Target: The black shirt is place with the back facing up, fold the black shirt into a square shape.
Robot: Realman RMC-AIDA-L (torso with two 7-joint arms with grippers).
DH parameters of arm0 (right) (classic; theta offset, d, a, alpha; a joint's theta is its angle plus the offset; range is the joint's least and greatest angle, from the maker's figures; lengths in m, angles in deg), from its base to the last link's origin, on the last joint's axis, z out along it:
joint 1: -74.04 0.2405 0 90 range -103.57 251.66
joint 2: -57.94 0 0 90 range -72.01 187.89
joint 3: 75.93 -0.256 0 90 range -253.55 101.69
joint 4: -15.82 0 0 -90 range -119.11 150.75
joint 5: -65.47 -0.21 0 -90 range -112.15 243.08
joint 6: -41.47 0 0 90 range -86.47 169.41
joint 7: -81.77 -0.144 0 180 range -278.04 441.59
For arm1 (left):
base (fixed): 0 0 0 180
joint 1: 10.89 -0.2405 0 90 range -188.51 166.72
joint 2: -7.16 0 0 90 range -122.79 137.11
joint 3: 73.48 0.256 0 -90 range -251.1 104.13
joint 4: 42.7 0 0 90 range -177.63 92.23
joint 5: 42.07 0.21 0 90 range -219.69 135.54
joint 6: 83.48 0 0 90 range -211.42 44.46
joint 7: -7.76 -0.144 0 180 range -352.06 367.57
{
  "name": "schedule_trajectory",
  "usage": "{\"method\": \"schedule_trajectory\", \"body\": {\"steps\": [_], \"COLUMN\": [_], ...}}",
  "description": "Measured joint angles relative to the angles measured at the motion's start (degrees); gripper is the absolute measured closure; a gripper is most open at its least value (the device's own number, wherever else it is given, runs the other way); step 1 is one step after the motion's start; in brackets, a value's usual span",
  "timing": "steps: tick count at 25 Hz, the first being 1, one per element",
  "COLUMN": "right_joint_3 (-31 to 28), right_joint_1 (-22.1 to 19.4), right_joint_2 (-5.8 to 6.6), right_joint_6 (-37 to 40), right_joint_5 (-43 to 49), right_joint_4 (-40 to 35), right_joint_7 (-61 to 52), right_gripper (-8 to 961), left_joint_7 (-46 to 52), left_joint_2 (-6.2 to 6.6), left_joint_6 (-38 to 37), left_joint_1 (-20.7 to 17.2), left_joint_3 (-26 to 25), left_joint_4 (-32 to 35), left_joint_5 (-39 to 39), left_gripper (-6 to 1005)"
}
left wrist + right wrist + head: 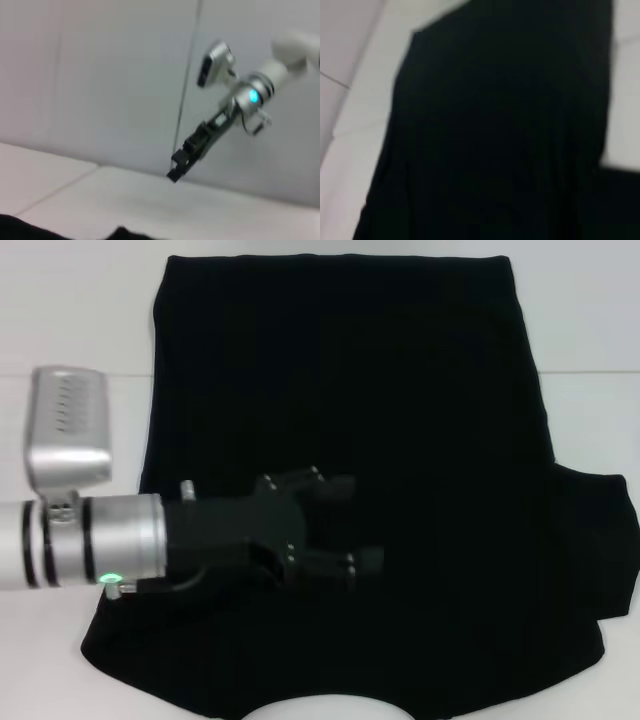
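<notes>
Now the left tool, fingers spread wide and holding nothing, hovers over the black shirt; its left side looks folded in, so the right sleeve seems next.

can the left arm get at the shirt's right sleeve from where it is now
Probably yes. The left hand hangs over the middle of the shirt with its fingers open, and nothing lies between it and the sleeve sticking out on the robot's right, though that is a long reach across.
</notes>
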Motion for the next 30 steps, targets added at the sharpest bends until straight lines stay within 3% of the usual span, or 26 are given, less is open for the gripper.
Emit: {"method": "schedule_trajectory", "body": {"steps": [5,13,23,30], "right_joint_3": [-0.4,0.1,3.3,5.0], "right_joint_1": [-0.3,0.0,3.7,4.3], "right_joint_2": [0.31,0.77,0.34,-0.34], "right_joint_6": [4.4,6.3,-1.9,-6.1], "right_joint_5": [5.3,13.2,16.6,16.7], "right_joint_4": [-1.1,1.6,11.6,14.7], "right_joint_7": [-4.0,-6.8,-6.9,-6.9], "right_gripper": [41,42,44,185], "left_joint_7": [-0.5,-3.2,-4.2,-4.1], "left_joint_2": [0.1,0.06,0.01,0.05], "left_joint_6": [4.6,7.2,11.6,12.6], "left_joint_1": [0.8,1.0,1.0,1.0], "left_joint_3": [6.6,9.1,10.1,10.1], "left_joint_4": [0.4,0.9,0.9,0.8], "left_joint_5": [-0.2,0.1,0.6,0.7], "left_gripper": [47,49,50,52]}}
